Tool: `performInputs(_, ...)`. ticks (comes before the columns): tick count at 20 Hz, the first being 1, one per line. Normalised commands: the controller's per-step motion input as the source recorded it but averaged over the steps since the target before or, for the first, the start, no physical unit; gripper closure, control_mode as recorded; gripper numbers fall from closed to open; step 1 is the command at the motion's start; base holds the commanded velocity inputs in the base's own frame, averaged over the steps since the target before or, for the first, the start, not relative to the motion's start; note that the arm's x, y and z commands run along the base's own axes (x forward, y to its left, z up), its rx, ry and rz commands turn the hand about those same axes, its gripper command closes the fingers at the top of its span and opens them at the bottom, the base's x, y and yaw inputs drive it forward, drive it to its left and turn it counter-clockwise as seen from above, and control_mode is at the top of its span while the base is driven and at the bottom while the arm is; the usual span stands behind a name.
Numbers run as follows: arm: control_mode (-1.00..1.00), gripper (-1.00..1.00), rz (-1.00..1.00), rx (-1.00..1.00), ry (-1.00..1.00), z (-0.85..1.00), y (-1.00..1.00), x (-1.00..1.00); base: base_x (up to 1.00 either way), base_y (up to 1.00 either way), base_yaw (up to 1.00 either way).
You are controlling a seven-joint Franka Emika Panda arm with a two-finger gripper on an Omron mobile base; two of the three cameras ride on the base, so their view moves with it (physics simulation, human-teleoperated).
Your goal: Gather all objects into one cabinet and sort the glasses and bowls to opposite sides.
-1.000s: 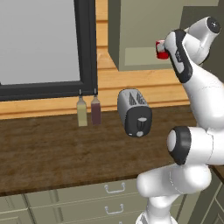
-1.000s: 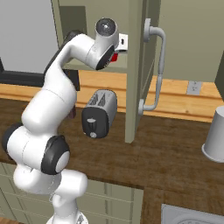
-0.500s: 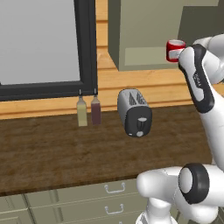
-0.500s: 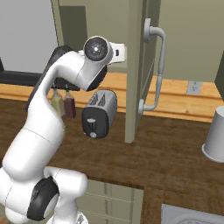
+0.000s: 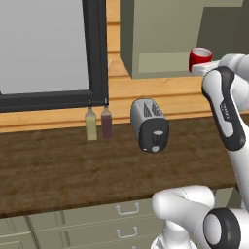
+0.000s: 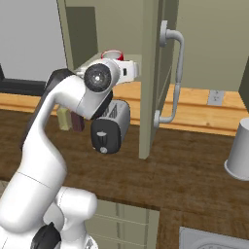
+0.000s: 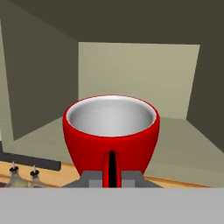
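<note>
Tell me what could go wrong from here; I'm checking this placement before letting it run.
The red cup is pinched only by its thin handle in the gripper, so it may swing or slip. It is held in the air in front of the cabinet shelf; released here, it would fall. The open door stands close beside the hand, so a sideways swing could strike it.

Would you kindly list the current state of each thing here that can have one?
Red cup: upright, held by its handle, at the cabinet's opening.
End effector: shut on the red cup.
Cabinet: open, its shelf bare where seen.
Door: swung open.
Toaster: on the counter, slots empty.
Two bottles: upright, under the window.
</note>
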Motion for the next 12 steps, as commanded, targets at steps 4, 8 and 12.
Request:
performInputs(4,1.0,1.0,0.0,0.0,0.0,0.0,0.0,-0.02,-0.21,0.0,0.0)
performInputs(8,1.0,1.0,0.0,0.0,0.0,0.0,0.0,0.0,-0.73,0.0,0.0)
performInputs(12,1.0,1.0,0.0,0.0,0.0,0.0,0.0,0.0,-0.9,0.01,0.0)
